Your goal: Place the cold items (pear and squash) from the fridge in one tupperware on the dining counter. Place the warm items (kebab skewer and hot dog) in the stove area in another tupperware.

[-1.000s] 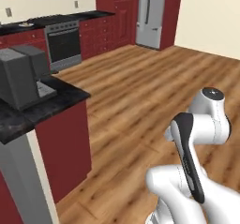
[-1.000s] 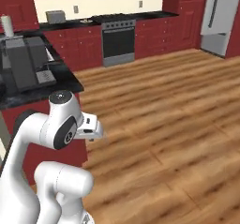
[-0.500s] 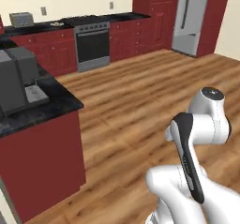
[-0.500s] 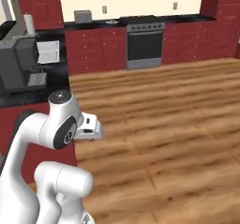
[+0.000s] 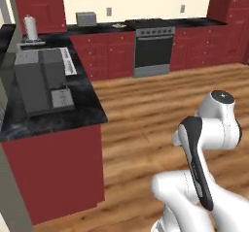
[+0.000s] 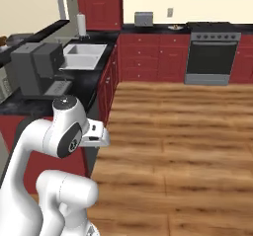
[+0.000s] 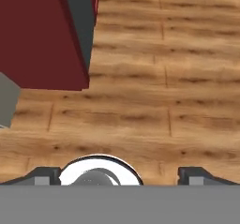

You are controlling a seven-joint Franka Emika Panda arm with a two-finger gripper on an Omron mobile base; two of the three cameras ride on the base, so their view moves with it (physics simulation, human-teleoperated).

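My gripper [image 7: 120,176] points down at the wooden floor [image 7: 154,78], and its dark fingertips [image 7: 44,175] stand far apart at the bottom of the hand view: it is open and holds nothing. The arm is folded close over the base [image 5: 204,143] [image 6: 69,131]. The dining counter [image 5: 82,109] [image 6: 94,84], black marbled on a dark red base, runs along the left with its raised grey wall [image 5: 6,56]. The stove [image 5: 154,46] [image 6: 212,52] stands at the back wall. The pear, the squash, the fridge and both tupperware are out of view.
A grey coffee machine [image 5: 39,80] [image 6: 37,69] stands on the counter, with a sink [image 6: 84,55] and a paper towel roll [image 5: 30,27] behind it. A toaster [image 5: 86,18] [image 6: 144,18] sits on the back counter. The counter's red corner [image 7: 51,35] is near the hand. Open floor lies to the right.
The whole picture has slid to the right: the base has turned left. The fridge has left the views and the stove now sits right of centre. The arm keeps its folded pose.
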